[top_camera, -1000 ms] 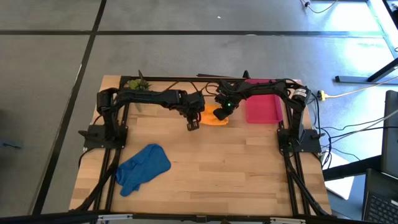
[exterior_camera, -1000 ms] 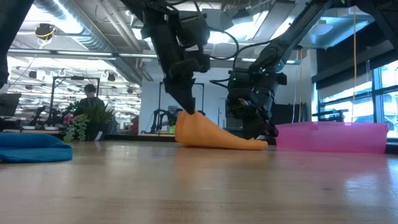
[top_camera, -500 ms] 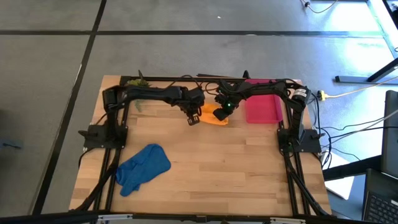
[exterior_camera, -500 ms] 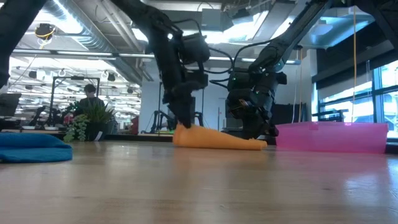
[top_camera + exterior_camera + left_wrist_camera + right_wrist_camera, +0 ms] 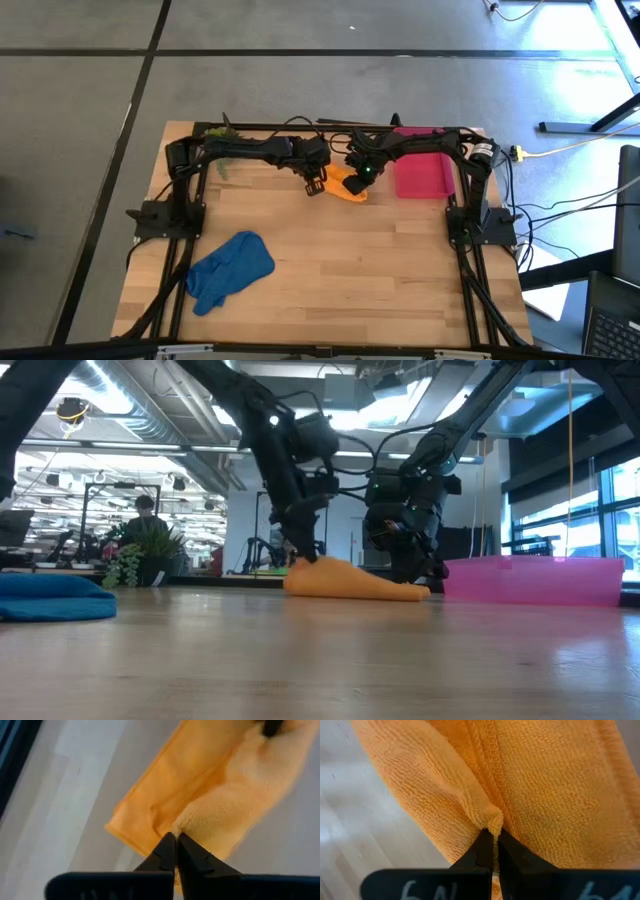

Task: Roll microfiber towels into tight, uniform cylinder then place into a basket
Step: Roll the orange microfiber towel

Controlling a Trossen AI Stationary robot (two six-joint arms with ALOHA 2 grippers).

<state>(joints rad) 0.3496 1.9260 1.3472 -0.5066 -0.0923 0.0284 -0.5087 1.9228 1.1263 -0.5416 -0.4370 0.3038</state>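
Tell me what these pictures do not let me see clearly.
- Basket inside: the low view shows only its side wall; in the high view the right arm crosses its far end.
- Orange towel, how far rolled: in the high view both grippers cover part of it; the wrist views cut it off at their edges.
- Blue towel: cut by the low view's left edge.
- Plant: the left arm partly hides it in the high view.

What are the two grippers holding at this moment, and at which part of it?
Both hold the orange towel: the left gripper is shut on a fold at its edge, the right gripper on a pinched ridge of cloth.
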